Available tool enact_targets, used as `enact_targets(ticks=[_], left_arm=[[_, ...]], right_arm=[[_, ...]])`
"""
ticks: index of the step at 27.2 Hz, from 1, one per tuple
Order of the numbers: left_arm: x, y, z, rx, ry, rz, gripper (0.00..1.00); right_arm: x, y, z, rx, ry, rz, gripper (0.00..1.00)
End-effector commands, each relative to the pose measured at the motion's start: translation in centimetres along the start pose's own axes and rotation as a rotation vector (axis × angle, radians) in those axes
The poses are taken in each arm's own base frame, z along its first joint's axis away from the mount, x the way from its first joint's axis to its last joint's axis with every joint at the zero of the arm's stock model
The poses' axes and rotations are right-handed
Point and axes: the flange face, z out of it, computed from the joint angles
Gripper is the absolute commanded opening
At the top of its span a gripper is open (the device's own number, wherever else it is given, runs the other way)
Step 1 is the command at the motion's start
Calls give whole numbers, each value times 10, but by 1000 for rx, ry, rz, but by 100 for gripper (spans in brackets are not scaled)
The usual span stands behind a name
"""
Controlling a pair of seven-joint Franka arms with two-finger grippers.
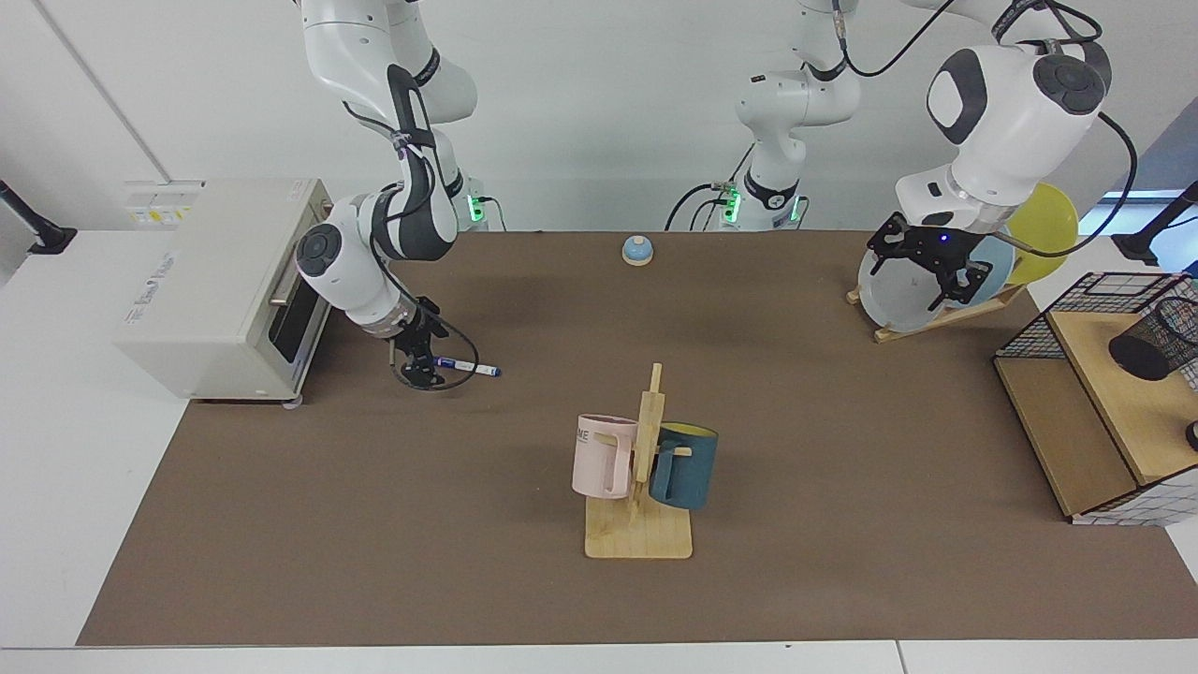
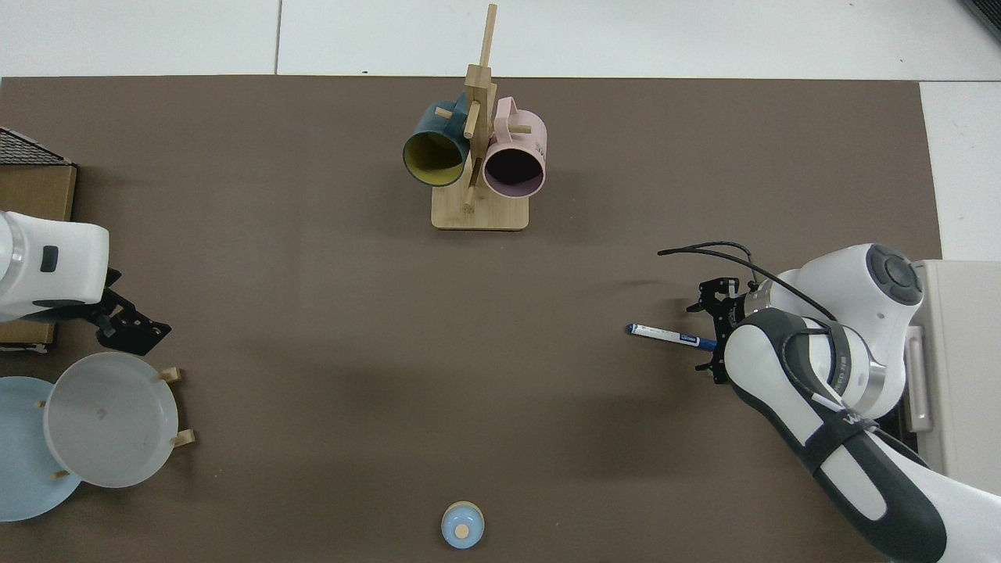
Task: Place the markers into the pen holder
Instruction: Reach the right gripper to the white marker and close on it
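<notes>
The marker [image 1: 471, 369] [image 2: 665, 334], white with blue ends, lies flat on the brown mat. My right gripper [image 1: 423, 363] [image 2: 709, 342] is down at mat level over the marker's end nearest the toaster oven, and the hand hides that end. The pen holder [image 1: 1159, 339], a black mesh cup, sits tilted inside the wire basket at the facing view's far right; the top view does not include it. My left gripper [image 1: 929, 279] [image 2: 133, 332] hangs open and empty in front of the plates, far from the marker.
A toaster oven [image 1: 211, 281] stands just behind my right arm. A wooden mug rack [image 1: 638, 538] [image 2: 478, 215] with a pink and a teal mug stands mid-table. Plates [image 1: 894, 295] [image 2: 105, 418] lean in a rack, a small bell [image 1: 637, 250] [image 2: 462, 525] sits near the arm bases, and the wire basket [image 1: 1090, 304] tops a wooden stand.
</notes>
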Motion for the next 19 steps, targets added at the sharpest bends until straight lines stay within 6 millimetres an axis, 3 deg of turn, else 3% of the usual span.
enact_targets(ticks=[1, 8, 13, 17, 19], left_arm=[[-7, 2, 2, 21, 10, 33, 100], [-2, 0, 2, 43, 34, 179, 100], [2, -1, 0, 65, 45, 295, 100], [8, -4, -3, 110, 65, 463, 100], [8, -4, -3, 110, 65, 468, 100]], right_arm=[[10, 8, 11, 5, -12, -4, 100], [14, 8, 11, 5, -13, -18, 99], [14, 8, 11, 5, -13, -54, 77], [14, 8, 11, 5, -13, -56, 67], [14, 8, 12, 2, -12, -58, 55]])
